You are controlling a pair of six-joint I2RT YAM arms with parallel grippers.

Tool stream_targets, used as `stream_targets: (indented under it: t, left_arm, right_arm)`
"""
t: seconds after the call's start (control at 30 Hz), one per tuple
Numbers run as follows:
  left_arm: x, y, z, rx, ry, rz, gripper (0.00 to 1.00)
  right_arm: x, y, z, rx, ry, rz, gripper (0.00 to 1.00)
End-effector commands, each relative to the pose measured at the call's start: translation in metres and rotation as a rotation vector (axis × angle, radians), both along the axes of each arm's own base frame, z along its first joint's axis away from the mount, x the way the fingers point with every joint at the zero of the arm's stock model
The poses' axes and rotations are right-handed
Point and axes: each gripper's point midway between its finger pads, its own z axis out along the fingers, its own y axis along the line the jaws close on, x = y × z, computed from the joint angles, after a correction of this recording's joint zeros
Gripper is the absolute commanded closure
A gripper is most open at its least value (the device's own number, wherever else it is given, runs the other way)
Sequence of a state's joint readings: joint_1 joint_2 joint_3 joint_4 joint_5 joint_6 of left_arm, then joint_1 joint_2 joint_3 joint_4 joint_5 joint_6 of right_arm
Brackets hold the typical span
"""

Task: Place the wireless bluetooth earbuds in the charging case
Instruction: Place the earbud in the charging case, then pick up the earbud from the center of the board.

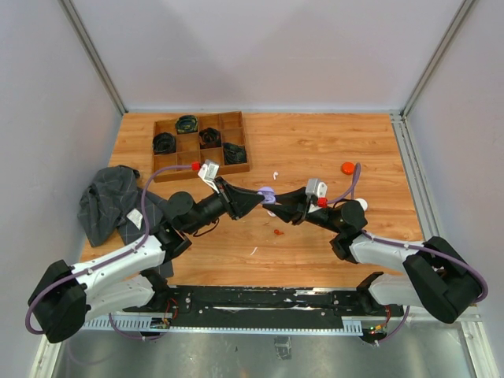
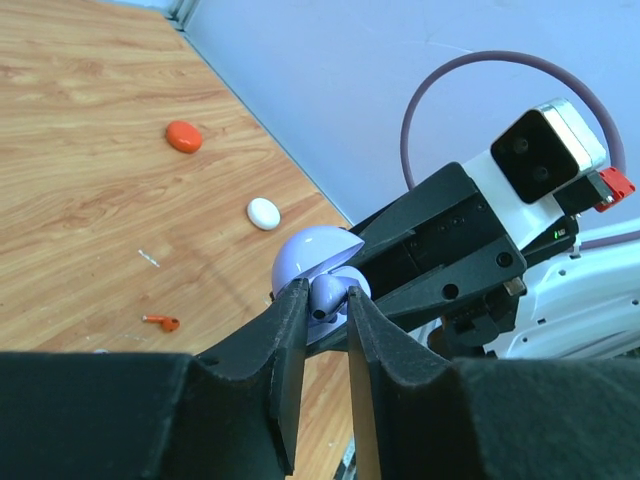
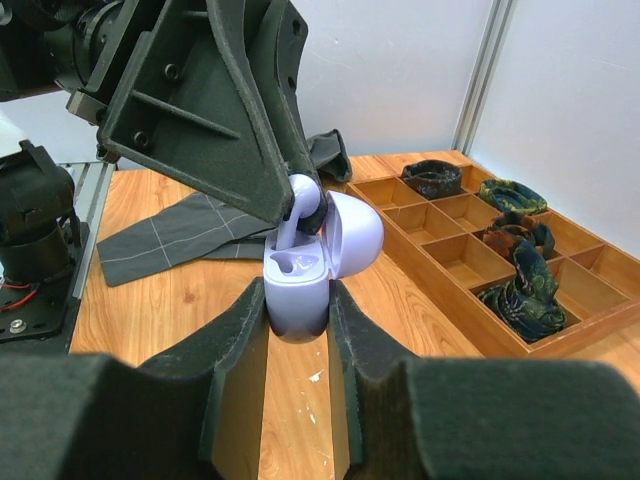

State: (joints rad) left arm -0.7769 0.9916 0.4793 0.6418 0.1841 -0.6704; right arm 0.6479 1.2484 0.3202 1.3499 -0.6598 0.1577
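**Top external:** the left hand (image 1: 264,197) and right hand (image 1: 276,202) meet above mid-surface (image 1: 315,142) at the charging case (image 1: 268,193). The orange-red earbud (image 1: 277,233) lies apart, nearer the bases.

**Left wrist:** the left hand pinches the lavender earbud (image 2: 326,296), aligned for seating.

**Right wrist:** the right hand clamps the case body with the lid open, steadying its socket under the earbud.

We see a robotics lab test cell: a wood-grain table (image 1: 315,150) boxed by plain pale panels (image 1: 268,47) on aluminium posts (image 1: 93,51) at 11 and 1 o'clock, left arm (image 1: 118,268) and right arm (image 1: 386,250) bolted to a rail (image 1: 260,299) at 6 o'clock.
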Motion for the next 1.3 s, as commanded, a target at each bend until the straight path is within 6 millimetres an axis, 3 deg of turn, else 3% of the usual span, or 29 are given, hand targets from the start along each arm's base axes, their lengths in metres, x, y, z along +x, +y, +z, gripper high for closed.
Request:
stream_targets:
  t: [0.0,0.37,0.63,0.97,1.27]
  left_arm:
    - [-0.002,0.001,-0.009,0.017,0.017,0.012,0.70]
    - [0.002,0.007,-0.006,0.052,0.016,0.049,0.61]
    - [0.015,0.032,-0.015,0.198,0.028,0.190,0.51]
    - [0.043,0.074,-0.063,0.508,0.132,0.424,0.43]
    - [0.074,0.096,-0.117,0.753,0.294,0.532,0.43]
  right_arm:
    - [-0.010,0.000,0.023,0.061,-0.078,0.016,0.98]
    - [-0.008,-0.002,0.019,0.055,-0.077,0.001,0.98]
    - [-0.002,-0.009,0.003,0.011,-0.061,-0.060,0.98]
    - [0.012,-0.022,-0.036,-0.101,-0.022,-0.175,0.99]
    - [0.019,-0.024,-0.053,-0.153,-0.002,-0.211,0.99]
